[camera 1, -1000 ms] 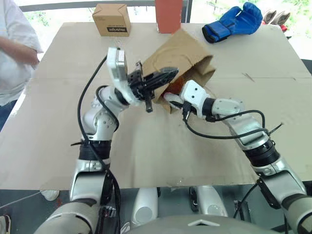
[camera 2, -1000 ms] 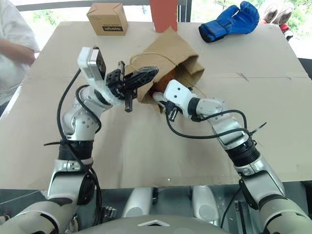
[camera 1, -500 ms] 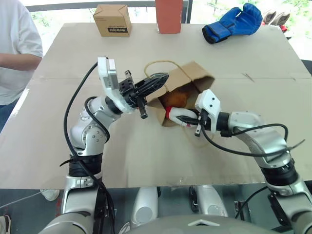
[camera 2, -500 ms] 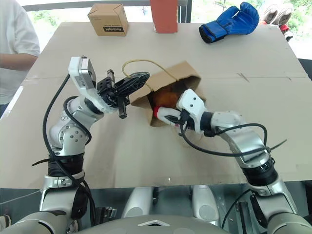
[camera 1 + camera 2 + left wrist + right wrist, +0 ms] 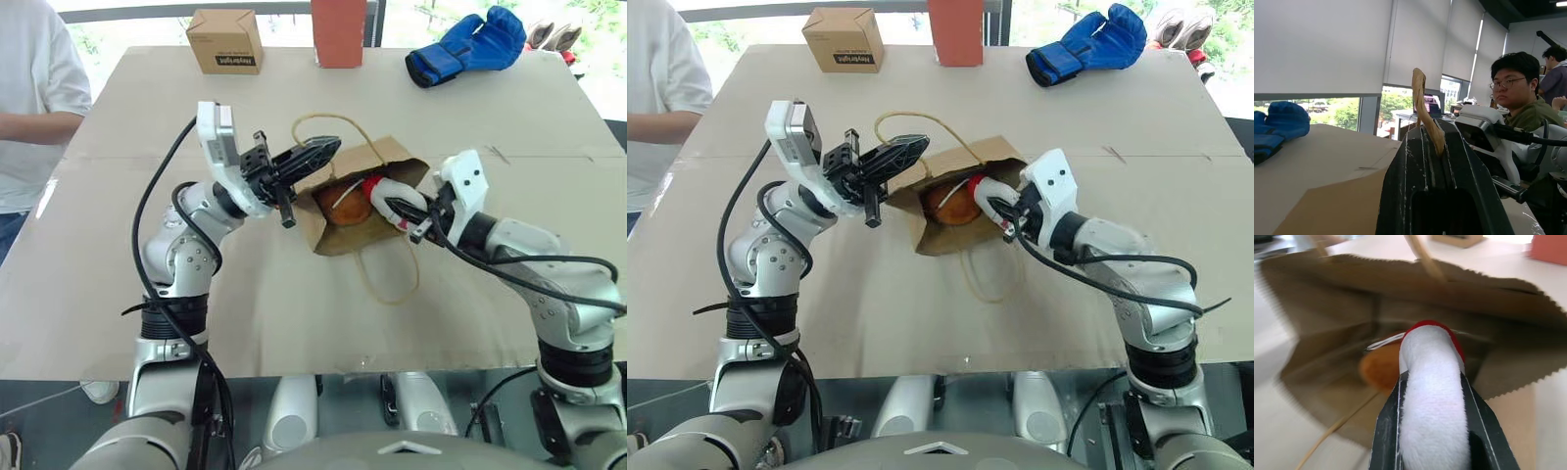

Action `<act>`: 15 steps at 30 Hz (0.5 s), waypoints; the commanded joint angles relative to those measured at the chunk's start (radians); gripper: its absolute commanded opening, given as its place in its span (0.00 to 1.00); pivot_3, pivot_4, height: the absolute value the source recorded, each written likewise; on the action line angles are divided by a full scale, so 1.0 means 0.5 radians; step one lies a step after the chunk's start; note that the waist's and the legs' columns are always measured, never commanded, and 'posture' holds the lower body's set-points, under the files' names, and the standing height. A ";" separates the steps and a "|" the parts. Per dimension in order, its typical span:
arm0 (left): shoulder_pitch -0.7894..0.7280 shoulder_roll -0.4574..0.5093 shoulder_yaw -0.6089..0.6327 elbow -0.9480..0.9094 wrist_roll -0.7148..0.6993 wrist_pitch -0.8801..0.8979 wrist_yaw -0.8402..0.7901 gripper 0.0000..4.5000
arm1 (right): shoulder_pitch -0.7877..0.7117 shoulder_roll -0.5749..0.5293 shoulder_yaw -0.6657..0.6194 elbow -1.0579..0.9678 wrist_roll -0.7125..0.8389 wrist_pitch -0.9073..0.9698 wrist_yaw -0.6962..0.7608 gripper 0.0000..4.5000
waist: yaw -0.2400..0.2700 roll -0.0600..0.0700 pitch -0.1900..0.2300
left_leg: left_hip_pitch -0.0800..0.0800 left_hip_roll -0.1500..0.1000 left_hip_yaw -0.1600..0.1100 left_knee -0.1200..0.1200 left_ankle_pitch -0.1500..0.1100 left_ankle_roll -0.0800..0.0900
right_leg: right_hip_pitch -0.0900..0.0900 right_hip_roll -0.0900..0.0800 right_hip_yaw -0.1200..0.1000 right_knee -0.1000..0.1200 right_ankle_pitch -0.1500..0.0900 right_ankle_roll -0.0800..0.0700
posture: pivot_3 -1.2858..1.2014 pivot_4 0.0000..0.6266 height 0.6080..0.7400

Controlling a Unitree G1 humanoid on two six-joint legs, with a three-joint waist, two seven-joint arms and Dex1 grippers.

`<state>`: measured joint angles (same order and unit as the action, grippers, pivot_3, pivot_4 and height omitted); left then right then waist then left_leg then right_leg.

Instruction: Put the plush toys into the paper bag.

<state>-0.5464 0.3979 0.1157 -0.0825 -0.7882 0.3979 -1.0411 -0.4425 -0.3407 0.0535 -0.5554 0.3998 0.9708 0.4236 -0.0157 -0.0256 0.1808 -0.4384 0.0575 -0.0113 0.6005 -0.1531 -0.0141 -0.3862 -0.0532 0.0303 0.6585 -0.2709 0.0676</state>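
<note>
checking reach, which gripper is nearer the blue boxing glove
Right. The right gripper holds the white toy at the bag's mouth, below the glove. The left gripper pinches the bag handle farther left.

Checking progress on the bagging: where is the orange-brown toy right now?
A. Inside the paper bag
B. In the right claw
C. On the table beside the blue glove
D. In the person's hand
A: the orange-brown toy sits inside the open paper bag, while the right claw holds the white toy at its mouth.
</note>
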 commanded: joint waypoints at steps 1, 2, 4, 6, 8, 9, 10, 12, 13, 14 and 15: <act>-0.039 -0.019 0.020 -0.065 -0.051 0.021 0.019 0.00 | -0.058 0.015 0.081 0.019 -0.090 -0.029 -0.111 0.01 | 0.000 0.000 0.000 | 0.000 0.000 0.000 0.000 0.000 0.000 | 0.000 0.000 0.000 0.000 0.000 0.000 | 0.52 0.24 1.00; -0.040 -0.025 0.023 -0.074 -0.059 0.030 0.028 0.00 | -0.071 0.015 0.105 0.040 -0.122 -0.034 -0.137 0.01 | 0.001 0.000 0.000 | 0.000 0.000 0.000 0.000 0.000 0.000 | 0.000 0.000 0.000 -0.001 0.000 0.000 | 0.52 0.24 1.00; -0.036 -0.047 0.031 -0.097 -0.081 0.050 0.058 0.00 | -0.127 0.044 0.207 0.138 -0.239 -0.130 -0.205 0.01 | 0.002 0.000 0.000 | -0.001 0.000 0.000 0.000 0.000 0.000 | 0.000 0.000 0.000 -0.001 0.000 0.000 | 0.52 0.24 1.00; -0.010 -0.075 0.022 -0.134 -0.093 0.062 0.087 0.00 | -0.228 0.086 0.415 0.392 -0.434 -0.330 -0.252 0.01 | -0.003 0.000 0.000 | -0.001 0.000 0.000 0.000 0.000 0.000 | 0.000 0.000 0.000 0.000 0.000 0.000 | 0.52 0.24 1.00; 0.011 -0.092 0.012 -0.161 -0.094 0.068 0.103 0.00 | -0.296 0.129 0.537 0.618 -0.544 -0.497 -0.239 0.09 | -0.017 0.000 0.000 | 0.000 0.000 0.001 0.001 0.000 0.000 | 0.000 0.000 0.001 0.000 0.000 0.000 | 0.52 0.24 1.00; 0.017 -0.098 0.011 -0.170 -0.094 0.072 0.109 0.00 | -0.307 0.154 0.550 0.682 -0.549 -0.553 -0.214 0.18 | -0.017 0.000 0.000 | 0.000 0.000 0.000 0.000 0.000 0.000 | -0.001 0.000 0.001 0.001 0.000 0.000 | 0.52 0.24 1.00; 0.019 -0.101 0.013 -0.175 -0.096 0.075 0.116 0.00 | -0.312 0.178 0.547 0.718 -0.541 -0.589 -0.189 0.20 | -0.019 -0.001 0.000 | 0.000 0.000 0.000 0.000 0.000 0.000 | 0.000 0.001 0.001 0.001 0.000 0.000 | 0.52 0.24 1.00; 0.027 -0.102 0.024 -0.185 -0.100 0.077 0.133 0.00 | -0.316 0.189 0.543 0.744 -0.553 -0.639 -0.155 0.44 | -0.016 -0.001 0.000 | 0.000 0.000 0.000 -0.001 0.000 0.000 | 0.000 0.001 0.001 0.001 0.000 0.000 | 0.52 0.24 1.00; 0.032 -0.101 0.034 -0.186 -0.105 0.077 0.147 0.00 | -0.311 0.184 0.536 0.735 -0.555 -0.647 -0.140 0.56 | -0.011 0.000 0.000 | -0.001 0.000 0.000 -0.001 0.000 0.000 | -0.001 0.001 0.001 0.001 0.000 0.001 | 0.52 0.24 1.00; 0.036 -0.098 0.052 -0.179 -0.109 0.075 0.163 0.00 | -0.288 0.168 0.514 0.686 -0.519 -0.619 -0.099 0.62 | -0.005 0.000 0.000 | -0.002 0.000 0.000 -0.001 0.000 0.000 | -0.001 0.001 0.001 0.000 0.000 0.001 | 0.52 0.24 1.00; 0.039 -0.096 0.062 -0.175 -0.113 0.074 0.176 0.00 | -0.269 0.158 0.496 0.649 -0.491 -0.597 -0.067 0.75 | -0.002 0.000 0.000 | -0.002 0.000 0.000 -0.001 0.000 0.000 | -0.001 0.001 0.001 0.000 0.000 0.001 | 0.52 0.24 1.00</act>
<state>-0.5269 0.3468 0.1162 -0.1283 -0.8207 0.4382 -0.9637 -0.5838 -0.2528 0.3364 -0.1639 0.1347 0.6818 0.3631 -0.0165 -0.0258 0.1807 -0.4396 0.0575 -0.0113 0.6000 -0.1531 -0.0138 -0.3868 -0.0529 0.0306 0.6582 -0.2708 0.0679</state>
